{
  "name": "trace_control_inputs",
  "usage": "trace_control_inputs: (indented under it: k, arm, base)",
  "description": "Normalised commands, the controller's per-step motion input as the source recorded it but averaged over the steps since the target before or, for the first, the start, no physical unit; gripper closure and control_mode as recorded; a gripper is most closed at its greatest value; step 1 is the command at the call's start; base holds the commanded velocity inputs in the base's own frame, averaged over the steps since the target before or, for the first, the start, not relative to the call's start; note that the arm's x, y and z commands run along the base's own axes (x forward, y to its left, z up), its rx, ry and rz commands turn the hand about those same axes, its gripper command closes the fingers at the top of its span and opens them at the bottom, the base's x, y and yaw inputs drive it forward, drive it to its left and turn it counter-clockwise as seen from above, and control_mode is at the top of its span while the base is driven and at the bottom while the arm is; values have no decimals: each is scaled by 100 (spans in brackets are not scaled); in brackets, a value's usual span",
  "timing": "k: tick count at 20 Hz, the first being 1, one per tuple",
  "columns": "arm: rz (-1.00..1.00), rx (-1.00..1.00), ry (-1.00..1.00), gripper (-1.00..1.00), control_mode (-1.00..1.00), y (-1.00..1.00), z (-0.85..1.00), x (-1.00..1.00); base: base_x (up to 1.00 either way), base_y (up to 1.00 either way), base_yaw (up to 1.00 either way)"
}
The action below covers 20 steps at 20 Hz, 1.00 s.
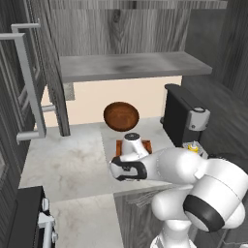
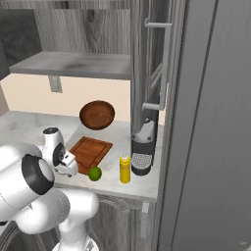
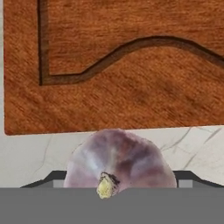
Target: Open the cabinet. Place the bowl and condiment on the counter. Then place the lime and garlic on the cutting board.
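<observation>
Item: garlic [image 3: 119, 164]. Small pale pinkish bulb, lumpy, with a dry yellowish stem nub. It lies on the tabletop [image 3: 26, 153] just beside the near edge of the cutting board [image 3: 131, 87], not yet on it, and sits close between the gripper's finger tips in the hand view.

Handling, judged: light; firm core under papery skin; rounded sides likely to roll or squirt out of a narrow pinch. Best hold is across the widest part of the bulb, jaws level, stem clear of the pads.

Gripper: low at the board's near edge. The finger tips are visible in the hand view, on either side of the bulb and close against it.

Neighbours:
- Lime [image 2: 95, 173], on the tabletop just off the board's near corner, not yet on it.
- Condiment [image 2: 125, 168], upright on the tabletop, beside the coffee machine [image 2: 142, 147].
- Bowl [image 1: 121, 116], tipped on edge behind the board.
- Cabinet [image 1: 29, 87], doors swung open; shelf [image 1: 131, 65] bare.

Obstructions: board surface free, with a short path onto it. The lime is the nearest thing to knock.
</observation>
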Motion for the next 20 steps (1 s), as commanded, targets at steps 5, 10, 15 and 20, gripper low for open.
trace_control_inputs:
  k: [5,10,15,20]
  arm:
    - [-1,0,-10,100,-100,0,-12,0]
    - [0,0,-15,100,-100,0,1,-18]
    - [0,0,-13,100,-100,-1,10,-32]
    - [0,3,-5,100,-100,-16,26,-29]
  base:
    - [0,0,0]
    - [0,0,0]
    - [0,0,0]
    - [0,0,0]
